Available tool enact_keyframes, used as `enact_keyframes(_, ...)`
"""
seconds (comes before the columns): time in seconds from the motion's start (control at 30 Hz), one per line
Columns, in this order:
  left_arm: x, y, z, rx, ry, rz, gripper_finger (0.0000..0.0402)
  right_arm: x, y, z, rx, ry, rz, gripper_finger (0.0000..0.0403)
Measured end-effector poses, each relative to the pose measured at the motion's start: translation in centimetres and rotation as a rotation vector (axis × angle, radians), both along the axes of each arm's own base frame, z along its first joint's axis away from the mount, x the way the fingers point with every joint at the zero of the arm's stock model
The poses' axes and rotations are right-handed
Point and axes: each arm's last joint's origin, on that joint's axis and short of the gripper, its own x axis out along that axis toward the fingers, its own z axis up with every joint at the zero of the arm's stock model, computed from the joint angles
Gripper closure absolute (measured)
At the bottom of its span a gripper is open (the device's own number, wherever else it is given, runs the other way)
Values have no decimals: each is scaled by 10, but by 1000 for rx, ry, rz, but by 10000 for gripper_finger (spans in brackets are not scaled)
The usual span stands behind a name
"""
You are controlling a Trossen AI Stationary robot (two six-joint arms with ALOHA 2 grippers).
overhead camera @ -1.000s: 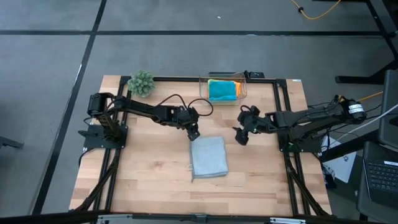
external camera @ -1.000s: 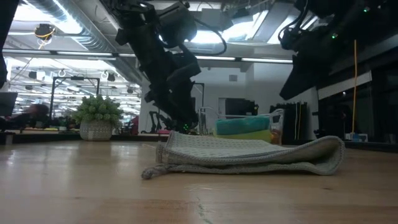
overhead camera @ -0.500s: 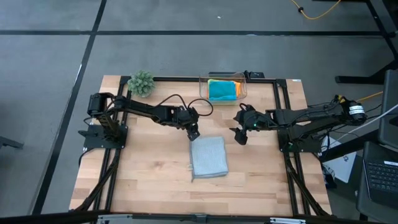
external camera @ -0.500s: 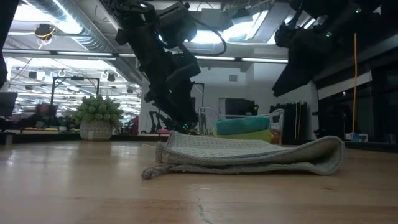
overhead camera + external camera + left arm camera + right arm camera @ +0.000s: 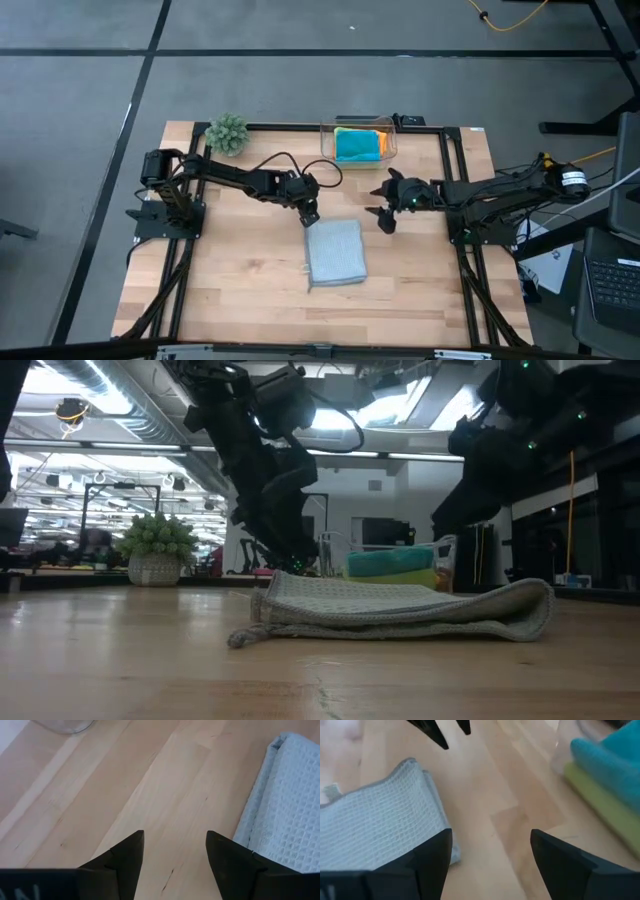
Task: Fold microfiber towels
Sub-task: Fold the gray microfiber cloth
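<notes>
A light grey towel (image 5: 335, 252) lies folded flat on the wooden table near its middle; the low view shows its stacked layers (image 5: 400, 610). My left gripper (image 5: 309, 214) hangs open just off the towel's far left corner, with bare wood between its fingers (image 5: 175, 845). My right gripper (image 5: 385, 220) is open too, above the table to the right of the towel's far edge (image 5: 415, 770), touching nothing. A turquoise towel (image 5: 357, 146), an orange one and a lime green one (image 5: 600, 805) lie stacked in the clear box.
The clear plastic box (image 5: 358, 143) stands at the table's far edge, a small green plant (image 5: 227, 133) at the far left corner. Black frame rails (image 5: 455, 200) run along the table's sides. Bare wood lies in front of the towel.
My right gripper has sunk a little and tipped further downward, drifting toward the table's middle. The left gripper and the grey towel have kept still.
</notes>
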Motion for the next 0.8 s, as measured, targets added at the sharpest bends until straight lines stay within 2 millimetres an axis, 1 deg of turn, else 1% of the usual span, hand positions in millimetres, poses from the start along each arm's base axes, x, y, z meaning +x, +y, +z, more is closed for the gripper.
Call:
enact_keyframes(0.17,1,0,1,1,-11,0,195,-3,-1,-7,111,-38,9,131)
enact_keyframes(0.3,1,0,1,-11,-13,-6,195,-6,-2,-13,165,-29,-25,131)
enact_keyframes(0.47,1,-2,0,-57,-17,-33,195,-1,0,-18,235,-28,-4,131)
enact_keyframes(0.67,2,-4,0,-72,-20,-51,195,8,-1,-40,299,33,-39,131)
enact_keyframes(0.8,2,-5,0,-77,-20,-58,195,13,-3,-56,378,87,-37,131)
